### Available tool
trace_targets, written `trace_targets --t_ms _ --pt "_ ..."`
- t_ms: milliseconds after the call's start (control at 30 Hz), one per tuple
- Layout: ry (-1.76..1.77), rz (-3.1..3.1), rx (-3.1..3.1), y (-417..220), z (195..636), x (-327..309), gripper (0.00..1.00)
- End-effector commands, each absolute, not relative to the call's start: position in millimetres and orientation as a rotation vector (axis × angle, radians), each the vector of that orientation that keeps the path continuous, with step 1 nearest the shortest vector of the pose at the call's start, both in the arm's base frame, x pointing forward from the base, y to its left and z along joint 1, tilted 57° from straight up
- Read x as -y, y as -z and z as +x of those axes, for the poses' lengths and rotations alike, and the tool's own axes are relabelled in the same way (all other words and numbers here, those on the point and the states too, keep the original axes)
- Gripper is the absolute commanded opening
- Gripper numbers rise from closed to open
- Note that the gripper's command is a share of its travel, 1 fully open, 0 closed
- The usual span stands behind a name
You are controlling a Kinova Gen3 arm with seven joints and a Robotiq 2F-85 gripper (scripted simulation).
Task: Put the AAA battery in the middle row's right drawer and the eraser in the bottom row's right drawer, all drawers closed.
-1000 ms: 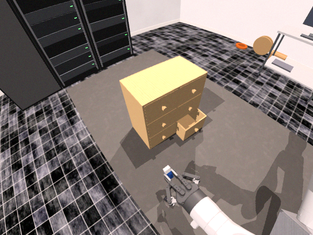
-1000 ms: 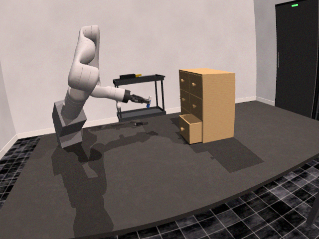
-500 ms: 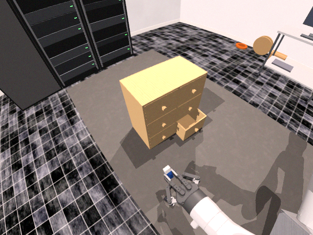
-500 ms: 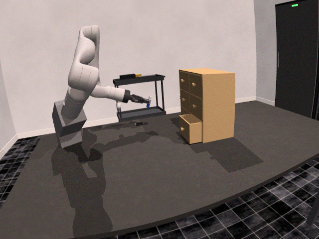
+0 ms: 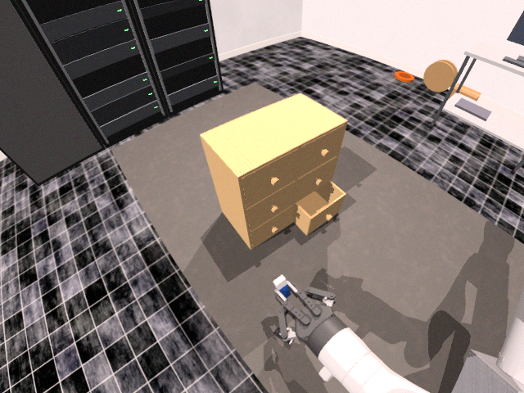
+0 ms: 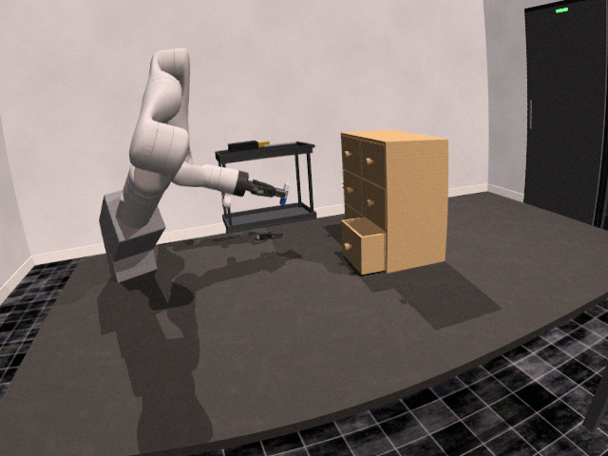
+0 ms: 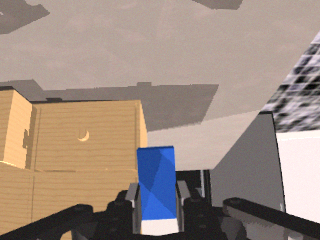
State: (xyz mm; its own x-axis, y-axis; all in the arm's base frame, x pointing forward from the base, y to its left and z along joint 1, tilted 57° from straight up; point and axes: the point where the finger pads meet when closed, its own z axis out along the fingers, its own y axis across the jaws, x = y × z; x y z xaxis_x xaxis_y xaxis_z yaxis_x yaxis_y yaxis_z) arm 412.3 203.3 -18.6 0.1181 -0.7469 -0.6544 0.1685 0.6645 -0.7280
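The counter [image 5: 393, 219] [image 6: 275, 338] [image 7: 200, 50] has a flat, mottled grey-brown top with straight edges, seen dark charcoal from the exterior view, and dark shadows fall across it from what stands there. Directly on it stands the upright light-wood chest [image 5: 228, 186] [image 6: 417, 206] [image 7: 75, 120], its bottom-right drawer [image 5: 323, 220] [image 6: 371, 253] [image 7: 15, 130] jutting out low over the surface. Well apart, in front of the drawer fronts, a grey block-shaped base [image 5: 478, 376] [image 6: 111, 240] also stands on the top.
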Motion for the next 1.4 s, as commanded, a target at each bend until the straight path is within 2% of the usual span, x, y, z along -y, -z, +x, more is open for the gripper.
trace_targets --t_ms 0,1367 --pt "0.714 -0.556 -1.283 15 412 -204 0.19" --pt "0.701 -0.544 -1.285 -24 428 -184 0.19"
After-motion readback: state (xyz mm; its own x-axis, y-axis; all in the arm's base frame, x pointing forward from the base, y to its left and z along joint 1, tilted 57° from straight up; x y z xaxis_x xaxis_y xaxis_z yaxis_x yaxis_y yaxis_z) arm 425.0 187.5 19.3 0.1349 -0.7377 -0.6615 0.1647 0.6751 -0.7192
